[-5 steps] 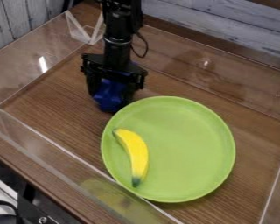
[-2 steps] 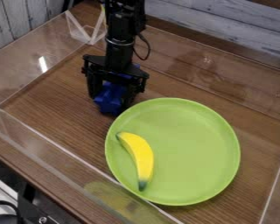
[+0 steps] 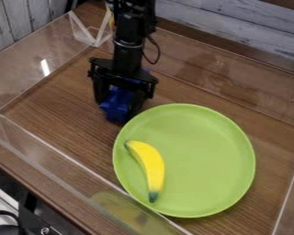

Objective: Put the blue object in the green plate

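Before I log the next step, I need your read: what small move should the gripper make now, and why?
Probably a small lift: the gripper is down at the blue object, which sits on the wood beside the green plate, whose rim it must clear.

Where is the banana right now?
In the camera view, the yellow banana lies on the left part of the green plate, below the blue block.
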{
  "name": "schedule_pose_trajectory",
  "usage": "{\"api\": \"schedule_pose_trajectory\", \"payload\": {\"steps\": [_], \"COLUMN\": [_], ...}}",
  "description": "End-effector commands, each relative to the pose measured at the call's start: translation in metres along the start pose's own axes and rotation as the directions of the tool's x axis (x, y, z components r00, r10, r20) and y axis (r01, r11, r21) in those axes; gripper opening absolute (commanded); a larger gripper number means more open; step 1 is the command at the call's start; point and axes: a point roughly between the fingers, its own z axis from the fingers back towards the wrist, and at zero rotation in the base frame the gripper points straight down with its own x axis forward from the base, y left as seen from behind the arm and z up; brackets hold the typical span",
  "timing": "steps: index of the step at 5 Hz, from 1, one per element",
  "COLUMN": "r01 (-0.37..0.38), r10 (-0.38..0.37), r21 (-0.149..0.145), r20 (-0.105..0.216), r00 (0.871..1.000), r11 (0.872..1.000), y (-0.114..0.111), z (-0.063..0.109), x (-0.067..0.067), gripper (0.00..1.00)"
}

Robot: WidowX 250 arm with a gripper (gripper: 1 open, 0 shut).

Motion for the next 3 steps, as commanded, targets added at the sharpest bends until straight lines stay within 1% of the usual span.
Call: {"api": "schedule_pose_trajectory", "payload": {"steps": [1,3], "r01": [0.013,0.036], "r10": [-0.014,-0.037], "r21": [0.006,0.017], "r20": [0.090,0.094], "r00": [0.996,0.995], "r11": [1.000,0.999], "y": [0.0003,0.0000], "z": [0.0298,0.0355], "x": [0.0059,0.0060], "gripper": [0.00,0.00]}}
